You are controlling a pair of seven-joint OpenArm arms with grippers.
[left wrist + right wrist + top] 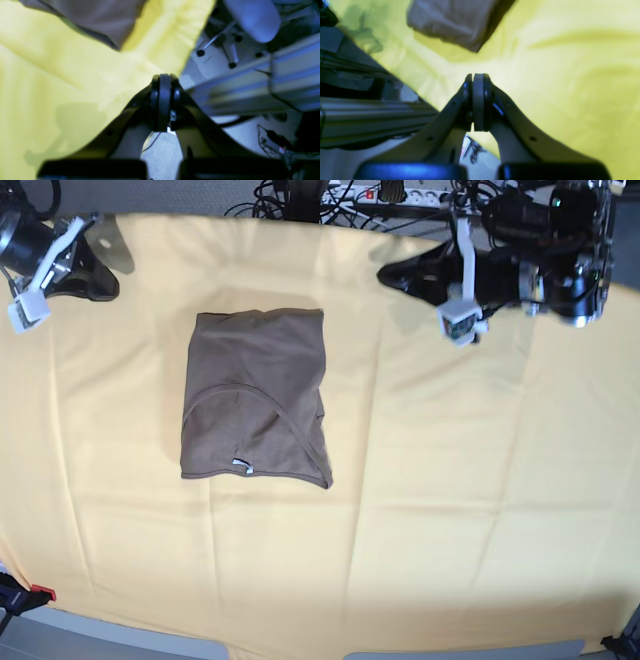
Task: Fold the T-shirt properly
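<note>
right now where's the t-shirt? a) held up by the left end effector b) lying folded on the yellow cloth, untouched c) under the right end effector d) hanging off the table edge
b: the T-shirt lies as a folded rectangle on the yellow cloth, both arms away at the far edge.

Yellow cloth (450, 480) open all around folded T-shirt (255, 395); nothing blocking.

Base overhead, far – wrist views low, near; all share yellow cloth (450, 480).

- One T-shirt (255, 395), brown, folded.
- One yellow cloth (450, 480) beneath it.
- Two grippers: left gripper (163, 77), right gripper (478, 76).
- One office chair (252, 20).
</note>
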